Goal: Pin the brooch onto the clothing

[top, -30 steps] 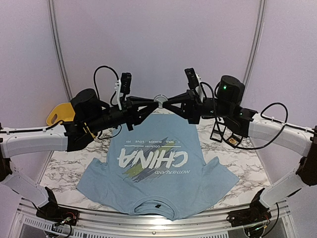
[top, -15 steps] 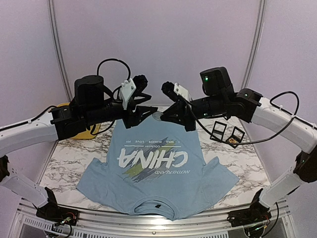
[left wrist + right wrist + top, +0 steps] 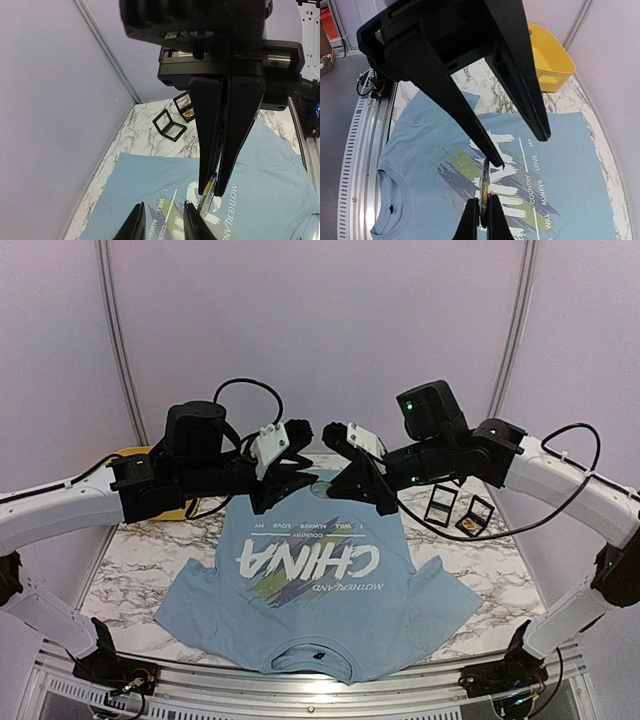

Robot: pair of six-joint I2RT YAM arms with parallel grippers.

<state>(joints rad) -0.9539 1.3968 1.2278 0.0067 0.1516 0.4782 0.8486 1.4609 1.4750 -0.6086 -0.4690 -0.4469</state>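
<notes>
Overhead, the T-shirt (image 3: 310,615) lies flat on the marble counter (image 3: 130,570) with its printed chest upward. Its long axis runs near to far: the collar points to the near edge and the hem to the far wall, so the "CHINA" lettering reads upside down from above.

Both arms are raised over the far half of the shirt, wrists facing one another. The right pincer (image 3: 482,210) is closed on the brooch (image 3: 485,182), a thin gilt piece seen edge-on. The brooch's long axis continues the line of the fingers and projects past their tips toward the left arm, in the air above the print. The left pincer (image 3: 162,222) stands open, fingers apart. In the right wrist view one of its fingertips (image 3: 495,161) lies just beside the free end of the brooch; whether they touch cannot be told.

A yellow bin (image 3: 125,465) sits at the far left. Two open black cases (image 3: 458,510) rest on the counter right of the shirt.

Against the frame one second earlier, both pincers now stand lower and have turned. The arms then stretched level, the pincers meeting at the far hem — half a second ago the gap between them was wider than now. The shirt has not shifted.
</notes>
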